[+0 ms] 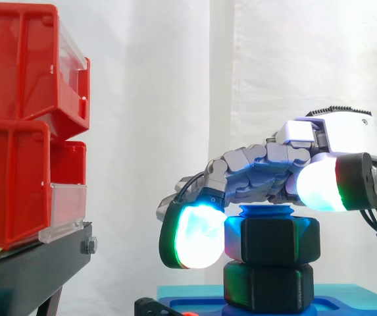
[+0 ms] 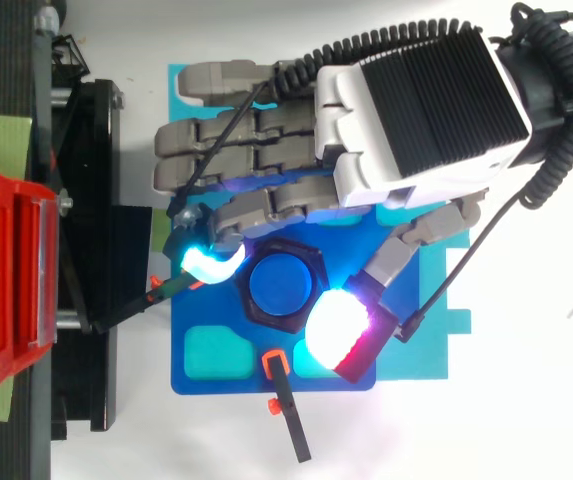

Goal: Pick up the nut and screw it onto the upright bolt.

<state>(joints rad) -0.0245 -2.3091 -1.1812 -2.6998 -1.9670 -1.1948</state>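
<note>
The black hexagonal plastic nut [image 1: 272, 240] (seated atop the upright blue bolt [image 2: 281, 285]) is flanked, not gripped, by thumb and finger of the grey hand [image 2: 416, 110], presumably for turning.

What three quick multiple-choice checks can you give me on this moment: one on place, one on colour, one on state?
1. Where is the upper nut?
A. On the bolt, above a lower nut
B. Lying loose on the floor
C. In a person's palm

2. What colour is the bolt?
A. Red
B. Blue
C. Silver

3. What is the robot hand doing?
A. Hanging open, far from the bolt
B. Hovering by the upper nut with its fingertips apart
C. Carrying a screwdriver

Answers:
1 A: the side view shows two black nuts stacked on the bolt.
2 B: from above, its blue top shows inside the nut's hexagon.
3 B: the glowing pads are close to the upper nut without gripping it in both views.
</note>
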